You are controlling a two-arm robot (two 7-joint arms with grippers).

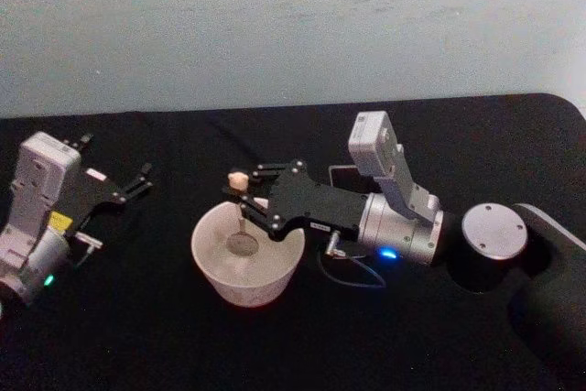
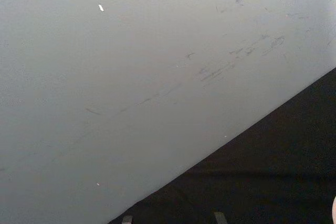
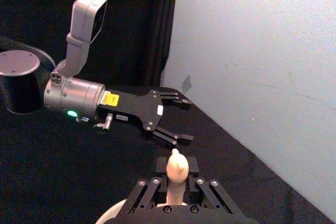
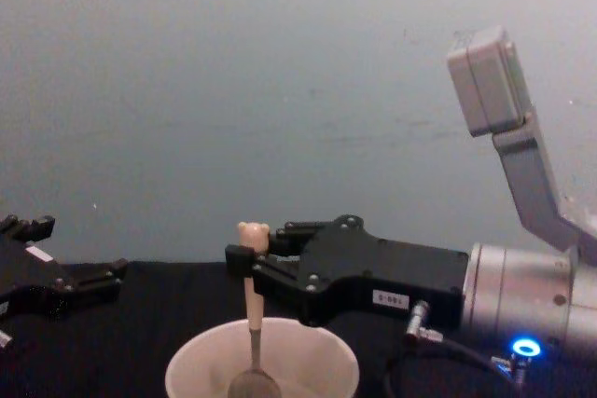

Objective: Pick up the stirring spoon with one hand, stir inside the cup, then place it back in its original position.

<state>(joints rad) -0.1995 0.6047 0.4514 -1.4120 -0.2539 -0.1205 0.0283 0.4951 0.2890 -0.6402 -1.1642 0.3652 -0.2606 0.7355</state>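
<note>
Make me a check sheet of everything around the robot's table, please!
Surface: black table, covered in dark cloth.
Job's things: stirring spoon standing upright, metal bowl down inside the off-white cup.
Clutter: dark square holder, partly hidden behind the right arm.
Grippers: right gripper shut on the spoon's handle just under the bear head; left gripper open, parked at the table's left, apart from the cup.
Cables: thin dark cable looping by the right wrist.
Surroundings: pale scuffed wall; black curtain.

A black-covered table (image 1: 165,336) stands against a plain, faintly scuffed pale grey wall (image 1: 293,25).
</note>
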